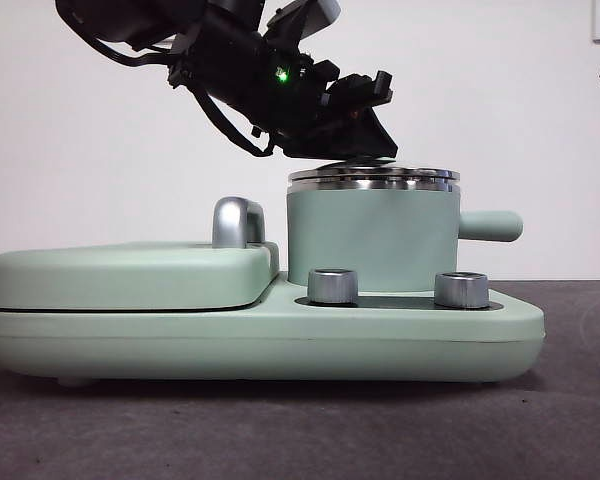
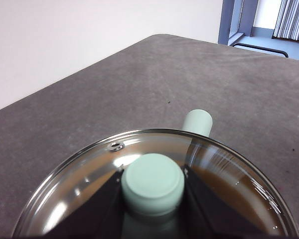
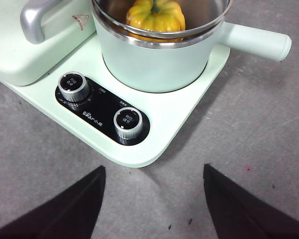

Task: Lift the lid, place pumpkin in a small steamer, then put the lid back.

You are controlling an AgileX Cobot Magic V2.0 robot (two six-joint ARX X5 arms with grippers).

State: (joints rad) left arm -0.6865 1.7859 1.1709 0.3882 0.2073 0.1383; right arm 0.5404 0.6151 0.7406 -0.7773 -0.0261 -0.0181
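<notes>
Over the small steamer (image 1: 370,240) my left gripper (image 2: 153,191) comes in from above, its jaws clamped on either side of the mint-green knob of the lid (image 2: 229,172). In the front view the lid's steel rim (image 1: 373,178) lies flat on the pot's rim, with the gripper (image 1: 352,140) dark just above it. Through the glass I see brownish reflections but cannot make out the contents from this wrist. The pot's stubby side handle (image 2: 197,121) sticks out past the lid's edge.

My right gripper (image 3: 154,191) hangs back over the grey table (image 3: 259,129), jaws spread wide apart and gripping nothing. From there I look into the pot (image 3: 154,64), where the pumpkin (image 3: 156,16) sits inside. The pot stands on a mint-green cooker base (image 3: 174,124) with two silver dials (image 3: 73,86), beside a flat griddle cover (image 1: 130,272) with a chrome handle (image 1: 235,222).
</notes>
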